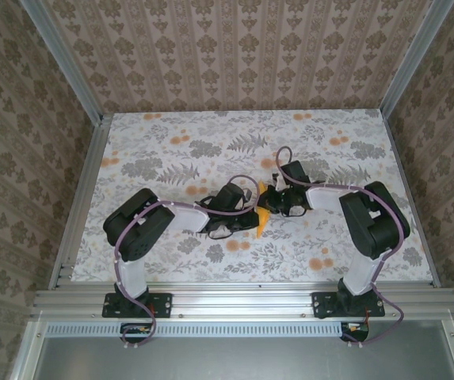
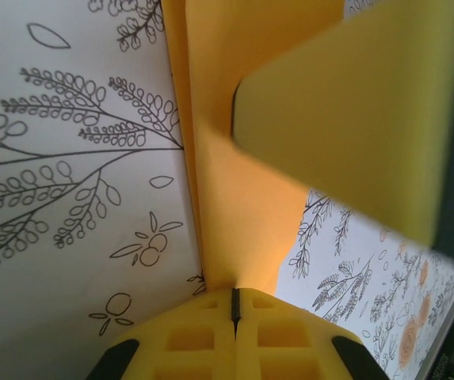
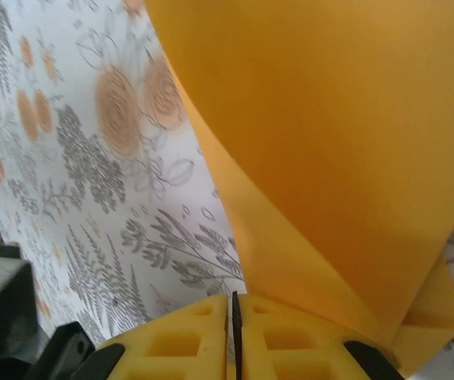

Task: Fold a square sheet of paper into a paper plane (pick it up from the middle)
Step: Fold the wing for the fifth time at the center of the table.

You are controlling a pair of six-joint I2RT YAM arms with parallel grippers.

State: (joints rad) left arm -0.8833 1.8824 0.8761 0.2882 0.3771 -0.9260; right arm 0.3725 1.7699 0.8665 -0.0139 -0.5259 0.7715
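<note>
The square sheet of paper (image 1: 263,222) is bright orange, folded and held up off the middle of the table between both grippers. My left gripper (image 1: 250,212) reaches in from the left. In the left wrist view its jaws (image 2: 234,305) are shut, with the sheet (image 2: 234,198) rising straight out of the seam between them. My right gripper (image 1: 272,203) comes in from the right. Its jaws (image 3: 234,313) are slightly open, and the sheet (image 3: 330,127) curves up from the gap and over the right finger. A yellow finger of the right gripper (image 2: 353,103) lies across the paper's far part.
The table (image 1: 171,158) carries a grey leaf print with small orange printed flowers (image 1: 322,261). An aluminium rail (image 1: 242,299) runs along the near edge with both arm bases on it. Patterned walls enclose the left, back and right sides.
</note>
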